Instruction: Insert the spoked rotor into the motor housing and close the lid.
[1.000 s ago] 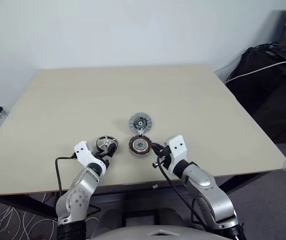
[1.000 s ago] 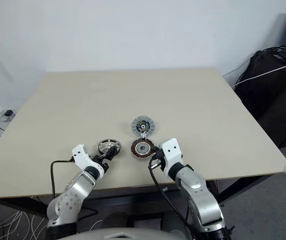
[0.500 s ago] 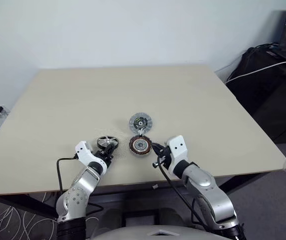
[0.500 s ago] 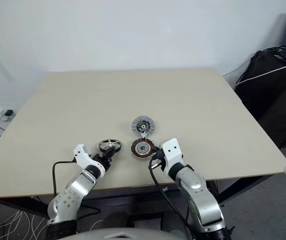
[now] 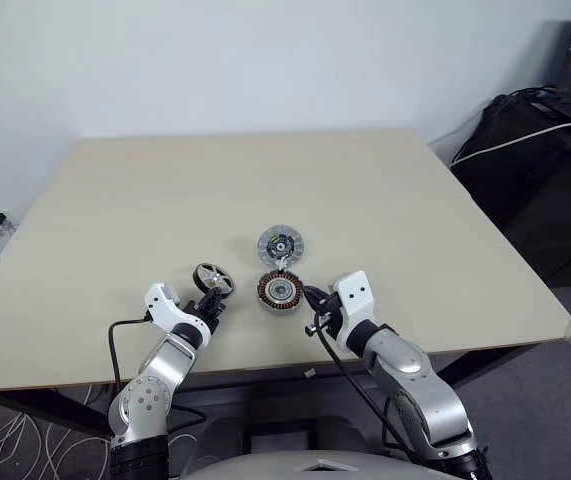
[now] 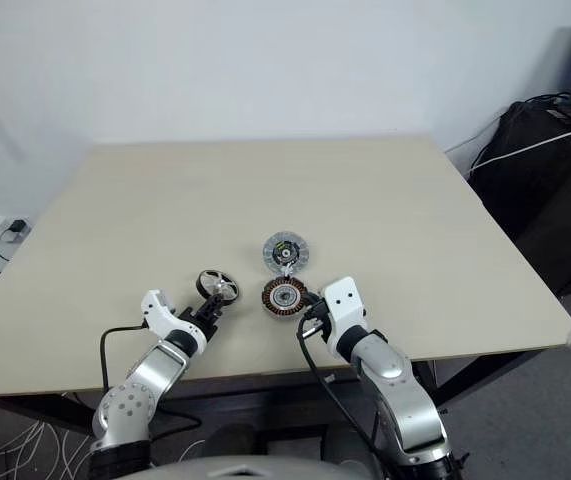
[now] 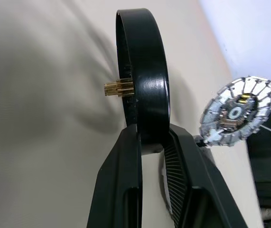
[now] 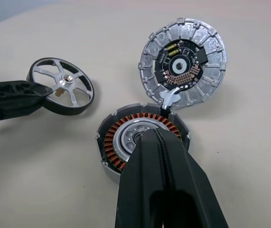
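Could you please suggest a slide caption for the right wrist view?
Right gripper shut over copper-wound motor housing; silver-grey lid lies open beside it; left gripper pinches dark-rimmed spoked rotor.

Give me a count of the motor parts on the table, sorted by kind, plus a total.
Dark-rimmed spoked rotor with silver spokes: 1
Round copper-wound motor housing: 1
Flat silver-grey disc lid: 1
Total: 3

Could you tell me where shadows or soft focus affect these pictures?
Left wrist view: the spoked rotor throws a broad soft shadow on the table; the lid behind looks slightly soft. Right wrist view: the motor housing and lid are sharp, with faint shadows.
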Controlling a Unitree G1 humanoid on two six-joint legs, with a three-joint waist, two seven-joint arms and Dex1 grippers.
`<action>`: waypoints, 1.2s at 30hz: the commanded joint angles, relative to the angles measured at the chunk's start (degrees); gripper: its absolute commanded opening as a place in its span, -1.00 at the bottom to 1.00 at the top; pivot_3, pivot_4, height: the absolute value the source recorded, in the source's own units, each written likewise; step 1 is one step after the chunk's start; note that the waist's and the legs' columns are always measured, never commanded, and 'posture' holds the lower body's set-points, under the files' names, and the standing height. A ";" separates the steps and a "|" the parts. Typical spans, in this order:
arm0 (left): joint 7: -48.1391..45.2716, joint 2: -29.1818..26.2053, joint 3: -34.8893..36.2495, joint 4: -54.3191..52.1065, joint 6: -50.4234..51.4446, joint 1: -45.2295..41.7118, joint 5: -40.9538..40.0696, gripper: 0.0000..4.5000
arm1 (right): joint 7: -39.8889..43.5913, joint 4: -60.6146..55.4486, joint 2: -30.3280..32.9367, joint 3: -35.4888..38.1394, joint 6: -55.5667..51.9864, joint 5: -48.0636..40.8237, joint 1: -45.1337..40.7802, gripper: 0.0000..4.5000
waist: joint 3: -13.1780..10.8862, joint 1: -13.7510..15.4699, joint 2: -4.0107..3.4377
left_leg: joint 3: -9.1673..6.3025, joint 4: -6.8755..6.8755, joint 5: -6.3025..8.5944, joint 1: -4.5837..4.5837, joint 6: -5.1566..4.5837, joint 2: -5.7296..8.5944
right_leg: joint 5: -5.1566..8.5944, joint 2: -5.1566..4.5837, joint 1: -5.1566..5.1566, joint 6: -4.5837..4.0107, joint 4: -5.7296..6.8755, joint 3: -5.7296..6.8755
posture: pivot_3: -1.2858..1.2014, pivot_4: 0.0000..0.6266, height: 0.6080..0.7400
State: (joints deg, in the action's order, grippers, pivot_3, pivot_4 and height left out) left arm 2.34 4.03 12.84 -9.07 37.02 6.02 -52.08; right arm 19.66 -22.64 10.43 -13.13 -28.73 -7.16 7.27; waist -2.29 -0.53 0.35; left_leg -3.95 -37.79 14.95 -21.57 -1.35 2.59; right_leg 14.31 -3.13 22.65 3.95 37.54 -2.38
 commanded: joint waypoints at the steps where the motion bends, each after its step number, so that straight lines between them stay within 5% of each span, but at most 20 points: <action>1: -5.34 2.47 -2.65 -5.09 1.20 1.19 -4.77 -0.84 | 0.71 -2.79 0.48 0.51 0.85 -1.24 0.07 -1.00 | 0.00 0.00 0.00 | 0.00 0.00 0.00 -0.01 0.00 0.01 | 0.00 -0.01 0.00 0.00 -0.01 0.00 | 0.03 -1.00 1.00; 14: -11.42 0.65 -7.10 -2.44 10.68 0.56 -16.00 -0.84 | 2.54 -4.97 3.10 1.02 -0.07 -3.53 2.23 -1.00 | 0.00 -0.06 0.00 | -0.02 0.01 0.00 -0.01 -0.01 0.01 | 0.00 -0.01 -0.03 0.01 -0.09 0.01 | 0.03 -1.00 1.00; 36: -11.78 2.71 -8.67 9.18 10.49 -7.60 -9.43 -0.84 | -0.04 -7.39 3.18 1.06 -1.29 -3.93 3.58 -1.00 | 0.01 0.08 -0.02 | -0.08 0.07 0.04 -0.05 -0.08 0.03 | -0.24 0.03 -0.17 0.20 -0.61 -0.02 | 0.03 -1.00 1.00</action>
State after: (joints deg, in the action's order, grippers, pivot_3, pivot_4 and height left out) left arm -9.29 3.78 4.95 0.52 47.28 -0.02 -61.38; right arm 19.81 -27.57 13.77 -12.83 -30.51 -10.61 11.55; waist -2.28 -0.45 0.33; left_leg -4.03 -37.72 15.00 -21.62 -1.45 2.63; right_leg 14.07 -3.12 22.47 4.15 36.93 -2.39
